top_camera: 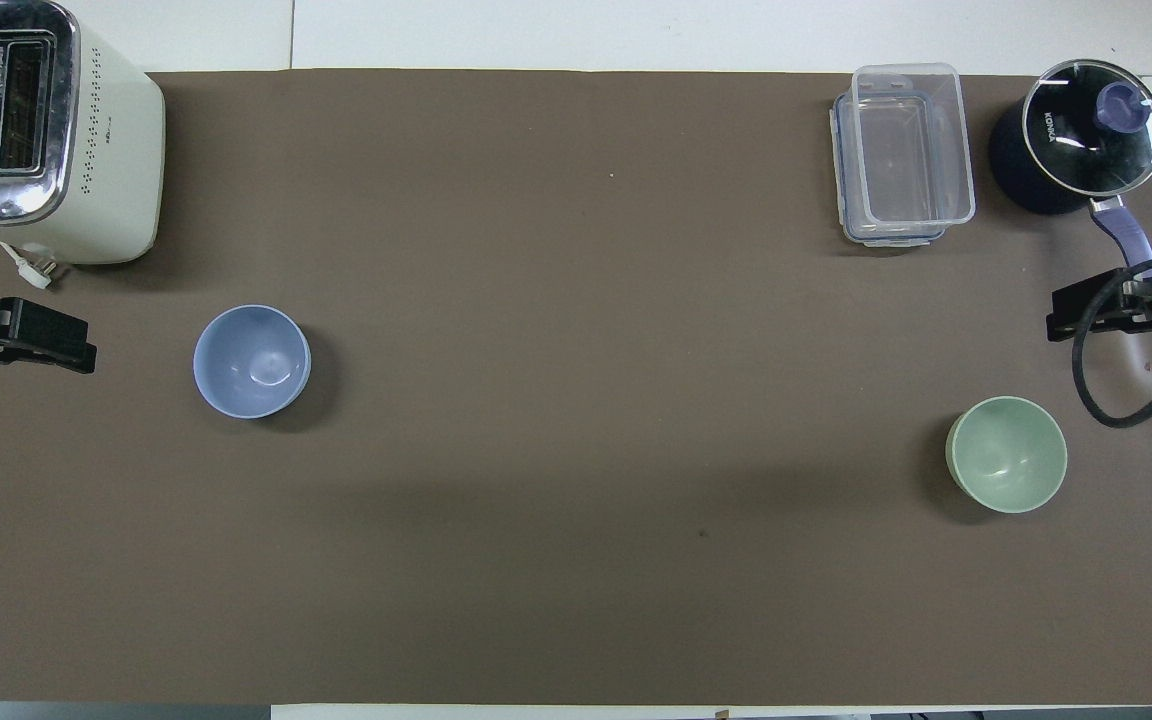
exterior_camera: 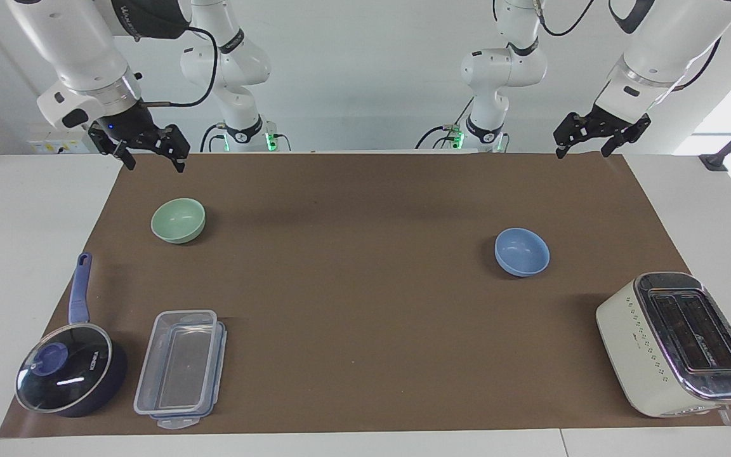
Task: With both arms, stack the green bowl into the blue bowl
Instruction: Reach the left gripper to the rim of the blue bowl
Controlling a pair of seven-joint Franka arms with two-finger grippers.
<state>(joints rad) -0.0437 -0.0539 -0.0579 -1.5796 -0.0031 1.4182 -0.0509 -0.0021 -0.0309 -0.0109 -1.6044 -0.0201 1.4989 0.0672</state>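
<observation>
Green bowl (exterior_camera: 178, 220): sits upright and empty on the brown mat (exterior_camera: 353, 285) of the bench (exterior_camera: 23, 254), toward the right arm's end, well apart from the blue bowl and a little nearer to the robots than it is.
Blue bowl (exterior_camera: 522, 252): upright and empty, toward the left arm's end; this is the landmark for the rest.
Right end effector (exterior_camera: 150, 152): hangs in the air above the mat edge close to the green bowl, fingers spread wide, holding nothing.
Left end effector (exterior_camera: 594, 138): hangs above the mat edge at the blue bowl's end of the bench, fingers apart, holding nothing.
Progress: judged not yet begun; neither bowl is touched.
Risk, rim pinch: the green bowl is smooth and round, so a grip on one wall may let it tilt or slip out on the lift.
Risk, long carry: the bowls lie well apart, so the green bowl probably needs a hand-over or a set-down midway; a poorly timed release could drop it on the mat.
Risk, nesting: the bowls look alike in size, so an off-centre release may leave the green one perched on the blue rim, or shove the blue bowl away.
Risk, neighbours: the toaster (exterior_camera: 679, 343) stands near the blue bowl, farther from the robots; a pushed bowl could slide against it.
Far from the blue bowl: saucepan (exterior_camera: 70, 374) and clear container (exterior_camera: 180, 368), unlikely to interfere.
</observation>
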